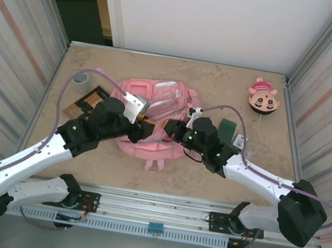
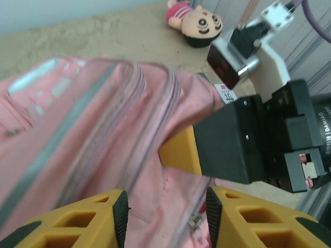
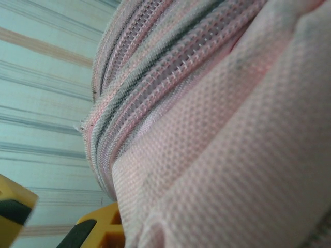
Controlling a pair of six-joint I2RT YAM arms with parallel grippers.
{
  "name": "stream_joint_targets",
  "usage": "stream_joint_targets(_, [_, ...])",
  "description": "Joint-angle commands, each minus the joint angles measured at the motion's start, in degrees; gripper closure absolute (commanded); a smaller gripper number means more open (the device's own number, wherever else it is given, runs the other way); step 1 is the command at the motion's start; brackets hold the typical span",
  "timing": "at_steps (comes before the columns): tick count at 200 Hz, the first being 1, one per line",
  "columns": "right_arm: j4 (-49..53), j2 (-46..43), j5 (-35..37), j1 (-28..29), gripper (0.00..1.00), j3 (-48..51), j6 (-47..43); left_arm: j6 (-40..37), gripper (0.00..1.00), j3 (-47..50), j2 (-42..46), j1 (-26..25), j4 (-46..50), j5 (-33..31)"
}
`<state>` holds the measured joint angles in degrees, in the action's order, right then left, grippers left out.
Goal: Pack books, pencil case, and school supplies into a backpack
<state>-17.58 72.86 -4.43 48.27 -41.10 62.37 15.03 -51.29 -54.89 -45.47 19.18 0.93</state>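
The pink backpack (image 1: 157, 103) lies mid-table, zipped pockets up. My left gripper (image 2: 166, 217) hovers over its middle with jaws open; pink fabric and a zip line (image 2: 155, 103) lie between the pads, untouched. My right gripper (image 1: 175, 128) meets it from the right, shut on a fold of the backpack. Its yellow finger (image 2: 181, 152) sits pressed into the cloth, and pink weave (image 3: 232, 129) crowds the right wrist view. The orange-brown book (image 1: 89, 101) lies left of the backpack. The dark green pencil case (image 1: 230, 126) lies to the right, with a tiny pale labelled item (image 1: 239, 140) beside it.
A small grey cup (image 1: 83, 80) stands behind the book. A round cartoon-face toy (image 1: 264, 97) with a pink cap sits at the back right. Ribbed metal walls (image 1: 20, 40) close in both sides. The two wrists nearly touch over the backpack's middle.
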Motion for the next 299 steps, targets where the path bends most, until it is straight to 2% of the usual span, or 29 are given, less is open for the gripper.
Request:
stream_joint_targets(1, [-4.54, -0.11, 6.49, 1.15, 1.00, -2.95, -1.62, 11.14, 0.56, 2.50, 1.33, -0.97, 3.22, -5.70])
stream_joint_targets(17, [-4.56, 0.08, 8.47, 1.73, 1.00, -3.07, -1.58, 13.44, 0.57, 3.92, 1.80, -2.98, 3.30, -7.65])
stream_joint_targets(67, [-4.39, 2.27, 9.41, 2.62, 1.00, -4.76, -1.24, 14.37, 0.58, 4.33, 0.84, -6.32, 3.23, -6.05])
stream_joint_targets(94, [-3.93, 2.81, 9.37, 2.94, 1.00, -5.56, -1.20, 14.27, 0.58, 5.09, 1.20, -8.43, 2.98, -8.06])
stream_joint_targets(170, [-4.39, 2.49, 9.79, 3.75, 1.00, -6.50, -2.08, 16.22, 0.58, 5.45, -3.31, -10.03, 2.34, -8.88])
stream_joint_targets(234, [-4.30, 1.26, 10.90, 4.85, 1.00, -6.54, -2.67, 18.88, 0.59, 3.46, -10.23, -11.05, 2.53, -13.68])
stream_joint_targets(260, [-4.60, 0.90, 11.62, 5.56, 1.00, -6.51, -2.42, 21.42, 0.58, 2.29, -12.49, -12.18, 5.83, -18.41])
stream_joint_targets(284, [-4.42, 0.74, 11.63, 6.28, 1.00, -6.95, -2.47, 24.78, 0.65, 2.64, -13.47, -12.23, 7.36, -21.52])
stream_joint_targets(299, [-3.93, 0.66, 11.63, 6.63, 1.00, -7.21, -2.76, 24.79, 0.79, 2.79, -13.44, -12.21, 6.72, -21.99])
